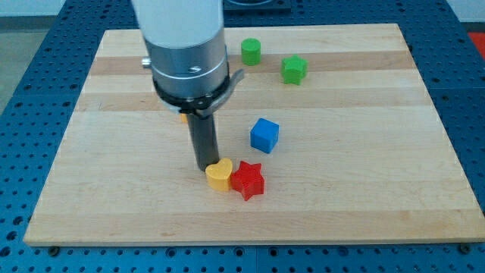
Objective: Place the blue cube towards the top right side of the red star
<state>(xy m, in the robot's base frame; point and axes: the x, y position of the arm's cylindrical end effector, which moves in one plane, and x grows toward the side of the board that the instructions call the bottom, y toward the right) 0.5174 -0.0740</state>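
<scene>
The blue cube (pixel 264 135) stands on the wooden board, right of centre. The red star (pixel 248 180) lies below it and slightly to the left, about a block's width away. A yellow heart (pixel 219 175) touches the red star's left side. My tip (pixel 205 167) is at the yellow heart's upper left edge, touching or nearly touching it, left of the red star and lower left of the blue cube.
A green cylinder (pixel 251 51) and a green star (pixel 294 69) sit near the view's top. An orange block (pixel 184 116) is mostly hidden behind the arm's body. The wooden board (pixel 364 189) ends in a blue perforated table.
</scene>
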